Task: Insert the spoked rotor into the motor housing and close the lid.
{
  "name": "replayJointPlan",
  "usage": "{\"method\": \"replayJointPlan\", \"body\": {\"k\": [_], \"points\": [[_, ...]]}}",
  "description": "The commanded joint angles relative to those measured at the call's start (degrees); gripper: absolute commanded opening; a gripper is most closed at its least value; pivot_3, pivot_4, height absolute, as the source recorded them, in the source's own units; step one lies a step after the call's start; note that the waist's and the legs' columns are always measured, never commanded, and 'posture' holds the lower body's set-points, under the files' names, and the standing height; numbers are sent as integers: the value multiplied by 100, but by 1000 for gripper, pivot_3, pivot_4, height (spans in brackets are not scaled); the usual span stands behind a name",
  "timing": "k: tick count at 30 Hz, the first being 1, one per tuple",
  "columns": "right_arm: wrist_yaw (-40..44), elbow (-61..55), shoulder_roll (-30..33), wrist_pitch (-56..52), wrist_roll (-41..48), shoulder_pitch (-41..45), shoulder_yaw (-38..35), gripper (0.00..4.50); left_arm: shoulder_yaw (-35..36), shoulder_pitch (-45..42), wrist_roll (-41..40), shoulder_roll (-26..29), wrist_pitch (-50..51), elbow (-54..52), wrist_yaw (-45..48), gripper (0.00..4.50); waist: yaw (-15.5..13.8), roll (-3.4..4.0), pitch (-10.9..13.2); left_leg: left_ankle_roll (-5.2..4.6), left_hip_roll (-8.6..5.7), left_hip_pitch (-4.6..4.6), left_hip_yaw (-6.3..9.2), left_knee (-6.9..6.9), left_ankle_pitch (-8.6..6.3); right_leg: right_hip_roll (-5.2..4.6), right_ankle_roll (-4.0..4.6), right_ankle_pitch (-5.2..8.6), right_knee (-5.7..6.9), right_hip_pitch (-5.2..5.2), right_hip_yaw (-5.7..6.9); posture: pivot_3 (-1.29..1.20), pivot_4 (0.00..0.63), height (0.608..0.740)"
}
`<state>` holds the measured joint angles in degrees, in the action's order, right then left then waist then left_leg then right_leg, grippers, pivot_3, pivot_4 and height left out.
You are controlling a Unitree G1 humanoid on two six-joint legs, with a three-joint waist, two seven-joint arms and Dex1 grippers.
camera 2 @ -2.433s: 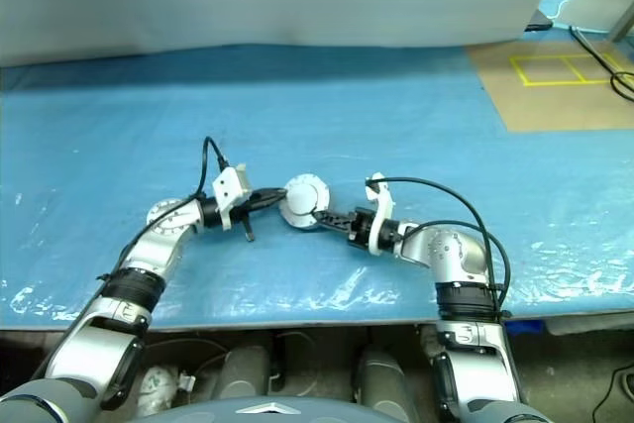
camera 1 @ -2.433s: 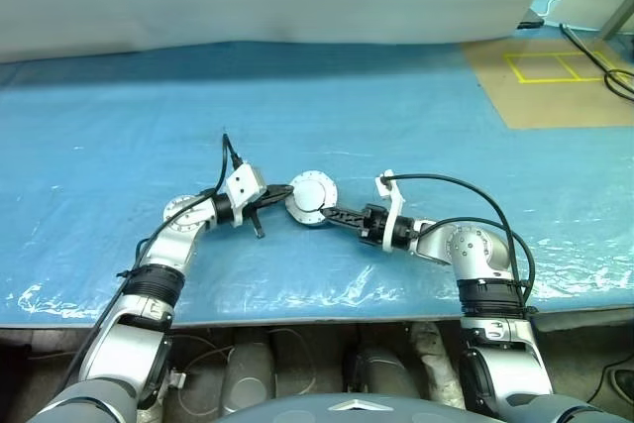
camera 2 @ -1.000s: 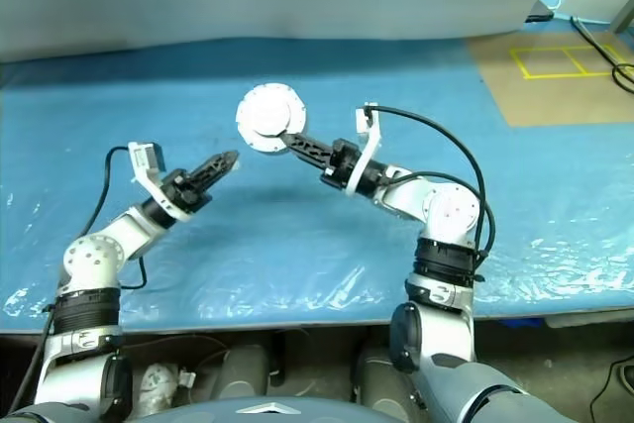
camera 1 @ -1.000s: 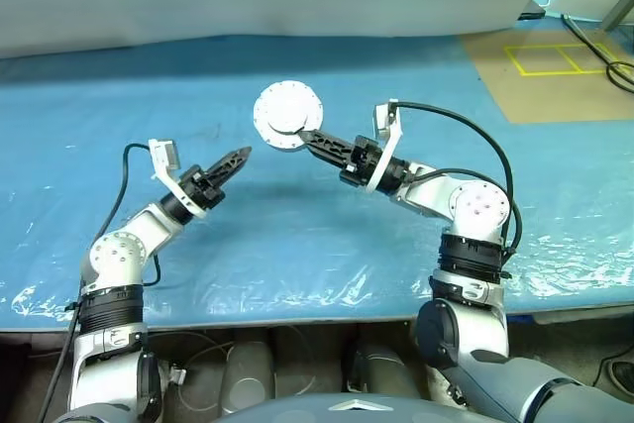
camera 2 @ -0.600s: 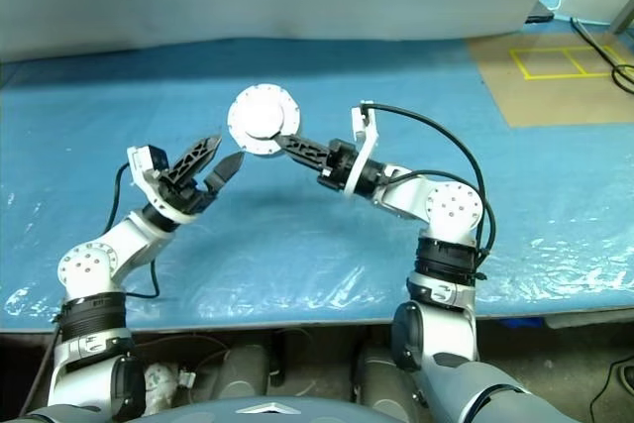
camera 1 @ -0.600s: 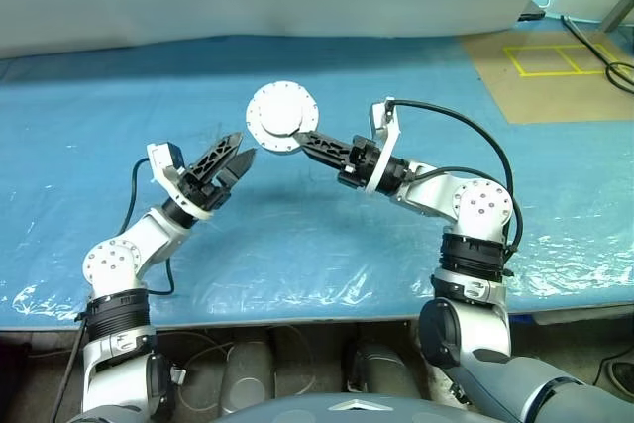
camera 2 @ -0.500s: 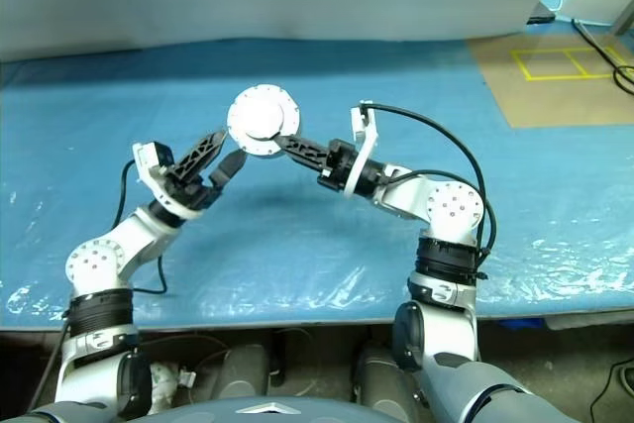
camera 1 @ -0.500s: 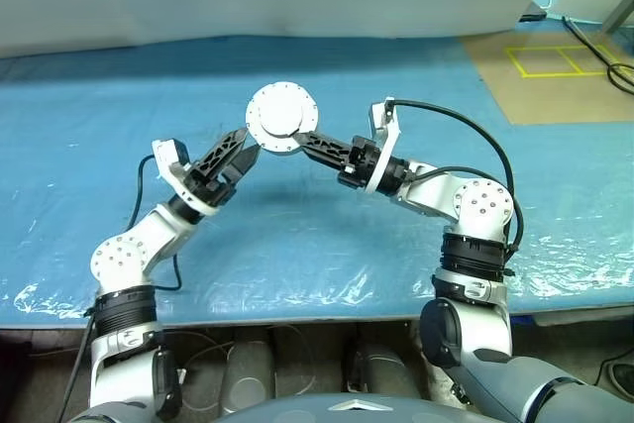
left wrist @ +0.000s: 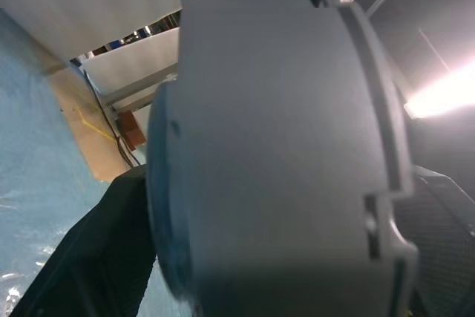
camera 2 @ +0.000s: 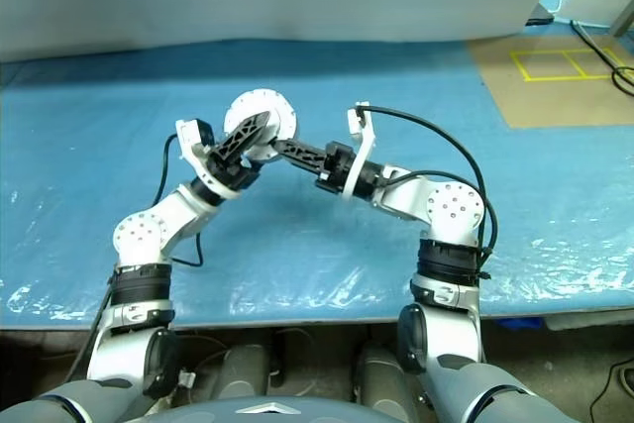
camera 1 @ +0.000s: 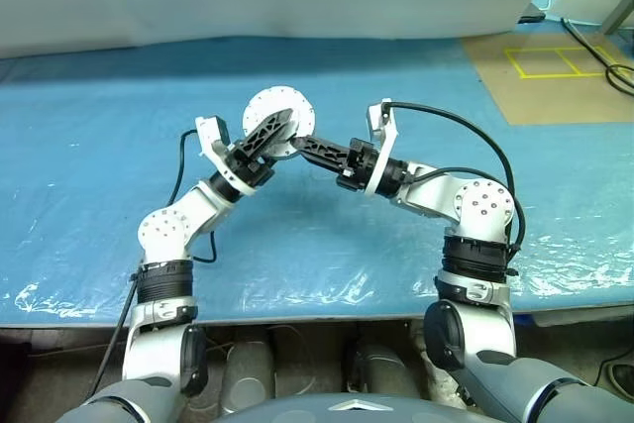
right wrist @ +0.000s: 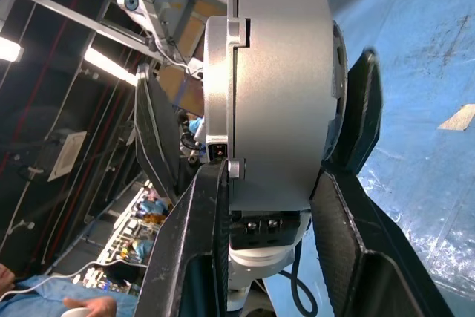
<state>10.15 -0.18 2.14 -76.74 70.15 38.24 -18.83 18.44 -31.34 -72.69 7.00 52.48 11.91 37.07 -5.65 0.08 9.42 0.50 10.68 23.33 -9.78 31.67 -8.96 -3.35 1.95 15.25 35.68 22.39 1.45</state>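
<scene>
R gripper (camera 1: 302, 142) is clamped on the motor housing (camera 1: 280, 122) w/ lid (right wrist: 217, 87) seated on it, held edge-on in the air above the middle of the blue-covered table (camera 1: 396, 96). L gripper (camera 1: 274, 133) has its jaws spread wide, straddling the housing from the other side; can't tell if they touch.

Right wrist view. We saw the housing (right wrist: 271, 87) edge-on, clamped across its thickness between the right gripper's (right wrist: 263, 183) two black fingers (right wrist: 189, 250). The left gripper's fingers (right wrist: 152, 135) flanked it beyond, one on each face, spread apart. Blue sheet (right wrist: 427, 109) lay behind; a person's hand (right wrist: 78, 306) appeared in the corner.
</scene>
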Motion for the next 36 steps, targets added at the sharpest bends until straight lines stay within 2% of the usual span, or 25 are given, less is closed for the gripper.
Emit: {"method": "replayJointPlan", "body": {"k": [1, 3, 6, 10, 12, 13, 16, 19, 22, 27, 29, 32, 36], "points": [[57, -341, -50, 136, 442, 58, 15, 1191, 62, -126, 116, -58, -185, 86, -6, 4468, 6, 0, 0, 0, 0, -1, 0, 1, 0, 0, 0, 0, 0, -1, 0, 0, 150, 740], [24, -346, -49, 148, 463, 40, 22, 1191, 167, -128, 166, -116, -338, 165, -149, 4468, 6, 0, 0, 0, 0, 0, 1, 1, 0, 1, 0, 0, 0, -1, 0, 0, 150, 740], [-17, -323, -40, 158, 492, 29, 37, 1191, 328, -149, 202, -186, -522, 345, -293, 3910, -4, -1, 0, 0, 0, 1, 3, 2, 0, 0, 0, 0, 1, -1, 2, 0, 150, 740], [-101, -302, -51, 212, 559, 12, 77, 1191, 121, 2, 453, -248, -552, 118, -346, 2664, -6, -1, 0, 0, -1, 4, 6, 8, 0, 0, 0, 0, 1, -1, 3, 0, 150, 740], [-133, -270, -54, 229, 533, 19, 90, 1191, 163, 55, 288, -308, -477, 28, -258, 2664, 3, -1, 1, 0, 0, 4, 6, 9, 0, 0, 0, -1, 3, -1, 3, 0, 150, 740], [-154, -271, -50, 273, 452, 25, 109, 1191, 185, 83, 208, -318, -435, -20, -214, 2514, 6, -1, 1, 0, 0, 4, 6, 10, 0, 0, -1, -1, 3, -1, 3, 0, 150, 740], [-185, -337, -41, 532, 139, 49, 197, 1191, 113, 77, 455, -302, -561, -14, -426, 2507, 3, -1, 1, 0, 1, 3, 7, 10, 0, 1, 0, -1, 6, -1, 4, 0, 150, 740], [-190, -382, -53, 794, -17, 33, 236, 1191, 243, 113, 74, -308, -402, -101, -235, 2507, 5, -1, 1, 0, 0, 5, 9, 17, 0, 0, -2, -1, 6, -2, 5, 0, 150, 740], [-12, -425, -2, 959, -127, 12, 357, 1191, 147, 76, 378, -252, -555, -67, -396, 2506, -1, -1, 1, 0, 0, 5, 11, 18, 0, 0, -2, -1, 6, -3, 5, 0, 150, 740], [40, -344, 43, 926, 49, 33, 365, 2781, 309, -135, 400, -274, -783, 106, -569, 2476, -7, -1, 1, 0, -1, 10, 18, 27, 0, 0, -8, -5, 5, -7, 7, 0, 150, 740], [-6, -241, 40, 865, 176, 55, 333, 2781, 437, -224, 189, -269, -683, 135, -577, 2476, -5, -1, 1, 0, -1, 15, 21, 32, 0, 0, -11, -7, 5, -7, 7, 0, 150, 740], [-8, -196, 52, 839, 237, 62, 330, 2781, 507, -299, 322, -262, -926, 156, -667, 2476, -5, -1, 1, 0, -2, 18, 25, 40, 0, 1, -12, -7, 6, -7, 8, 0, 150, 740], [-60, -180, 155, 873, 130, 52, 360, 2781, 801, -435, 908, 2, -1885, 282, -842, 2476, 39, -1, 1, -1, 1, 16, 27, 43, 0, 4, -12, -8, 9, -7, 8, 0, 150, 740]]}}
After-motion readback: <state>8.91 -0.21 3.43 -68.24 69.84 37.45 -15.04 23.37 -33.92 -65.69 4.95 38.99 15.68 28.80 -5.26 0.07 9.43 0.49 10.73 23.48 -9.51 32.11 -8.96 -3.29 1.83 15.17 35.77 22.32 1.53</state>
